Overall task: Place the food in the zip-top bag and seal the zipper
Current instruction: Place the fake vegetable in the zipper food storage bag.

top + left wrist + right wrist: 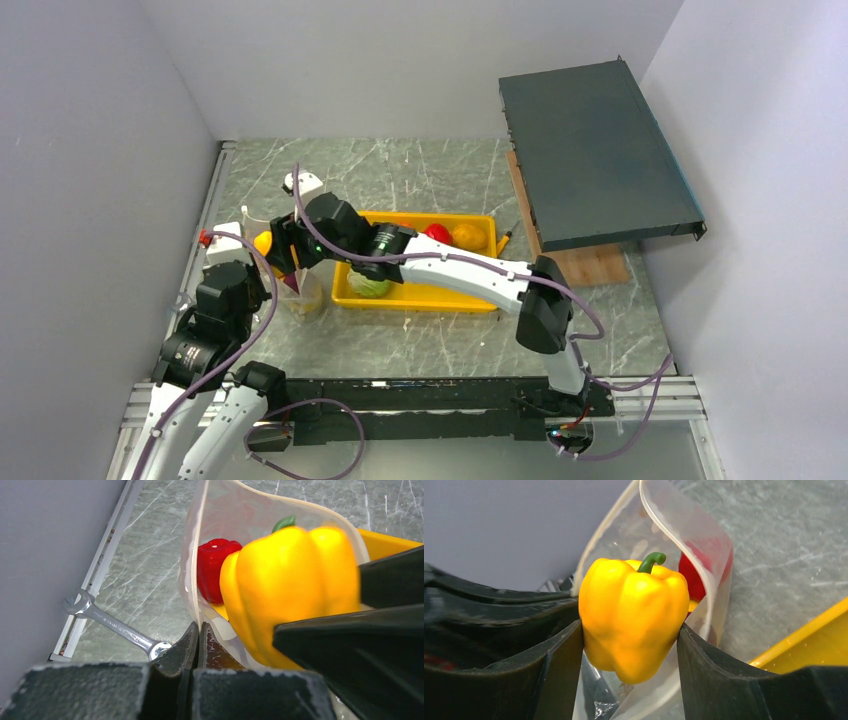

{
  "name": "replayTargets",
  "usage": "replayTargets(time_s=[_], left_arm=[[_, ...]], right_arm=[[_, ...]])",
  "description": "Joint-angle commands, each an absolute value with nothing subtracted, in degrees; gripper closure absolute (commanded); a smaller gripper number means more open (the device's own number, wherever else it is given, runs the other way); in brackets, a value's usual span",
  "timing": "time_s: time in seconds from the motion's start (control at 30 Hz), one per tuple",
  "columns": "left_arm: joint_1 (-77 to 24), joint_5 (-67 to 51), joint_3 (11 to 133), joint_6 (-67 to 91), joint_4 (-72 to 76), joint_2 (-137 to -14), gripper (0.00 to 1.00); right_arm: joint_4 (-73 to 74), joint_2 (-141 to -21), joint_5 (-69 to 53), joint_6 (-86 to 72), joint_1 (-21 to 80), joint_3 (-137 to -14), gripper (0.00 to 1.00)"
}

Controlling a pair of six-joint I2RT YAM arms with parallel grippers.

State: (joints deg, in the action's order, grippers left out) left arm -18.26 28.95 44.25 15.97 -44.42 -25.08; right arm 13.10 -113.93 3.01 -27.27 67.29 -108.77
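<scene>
My right gripper (631, 630) holds the yellow pepper (634, 605) right at the zip-top bag's (716, 550) open mouth; my left gripper (199, 634) pinches its rim.

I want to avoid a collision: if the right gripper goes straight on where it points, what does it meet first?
Probably the open mouth of the zip-top bag, with the held yellow pepper leading; depth is unclear.

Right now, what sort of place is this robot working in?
Likely a robotics lab test cell: plain grey walls box in a marble-patterned tabletop, a left arm and right arm are bolted at its near edge, and the yellow tray holds glossy toy produce.
</scene>
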Motion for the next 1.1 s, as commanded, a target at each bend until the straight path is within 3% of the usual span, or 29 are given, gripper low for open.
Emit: replayTargets(time_s=[0.0,0.13,0.3,0.43,0.63,1.07], left_arm=[[-18.4,30.2,44.1,16.4,-43.0,-24.7,1.00],[-18.4,30.2,44.1,16.3,-43.0,-25.0,1.00],[-18.4,30.4,44.2,16.4,-43.1,-25.0,1.00],[-18.4,30.4,44.1,16.4,-43.0,-24.8,1.00],[-18.4,30.3,44.2,16.4,-43.1,-25.2,1.00],[-18.4,30.0,44.1,16.3,-42.9,-25.3,1.00]], right_arm=[[14.7,-115.1,5.4,-28.4,67.4,-112.3,0.97],[15.9,-116.8,6.3,-28.0,67.4,-114.0,0.79],[18.8,-119.6,8.5,-27.0,67.4,-118.2,0.40],[20.6,-120.8,8.7,-25.8,67.4,-121.5,0.26],[20.8,-120.0,8.9,-24.7,67.3,-122.1,0.18],[20.5,-110.6,10.5,-23.0,67.2,-116.0,0.16]])
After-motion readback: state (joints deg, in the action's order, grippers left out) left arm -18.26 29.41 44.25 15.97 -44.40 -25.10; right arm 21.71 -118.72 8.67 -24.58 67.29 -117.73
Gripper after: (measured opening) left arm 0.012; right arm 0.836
